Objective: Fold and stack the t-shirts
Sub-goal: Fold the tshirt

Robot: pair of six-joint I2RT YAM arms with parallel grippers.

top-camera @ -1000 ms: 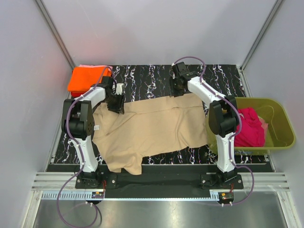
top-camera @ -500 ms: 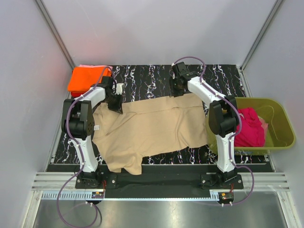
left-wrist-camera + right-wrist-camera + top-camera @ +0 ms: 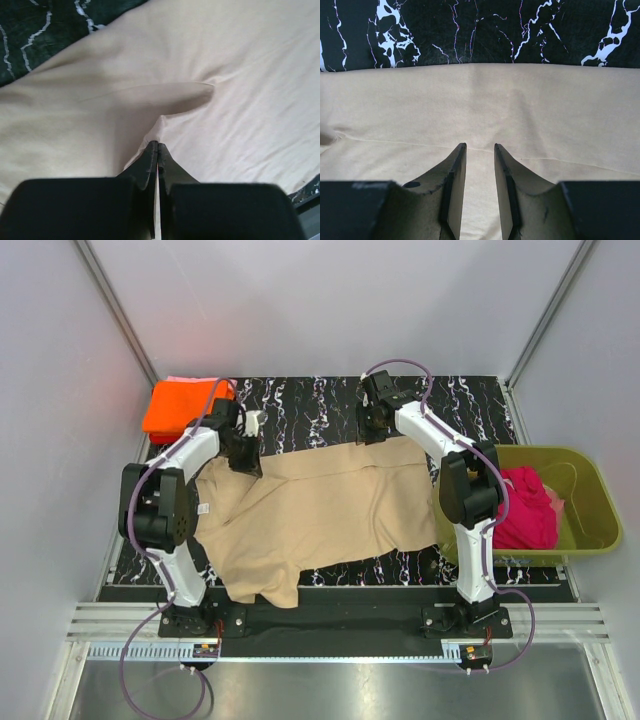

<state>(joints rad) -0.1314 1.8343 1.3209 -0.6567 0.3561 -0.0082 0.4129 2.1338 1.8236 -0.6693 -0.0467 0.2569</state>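
tan t-shirt spread across centre of frame on black marbled table. left gripper at shirt's upper left corner, fingers pressed together, pinching raised fold. right gripper at shirt's upper edge, fingers parted, tan cloth showing between. orange t-shirt upper left. magenta-red t-shirt in olive tub, right.

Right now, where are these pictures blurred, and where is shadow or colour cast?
Top view: sharp, the orange t-shirt casts a reddish glow on the left wall. Left wrist view: left pincer soft-edged, a shadow under a crease of the tan t-shirt. Right wrist view: marble table crisp, right pincer body blurred.
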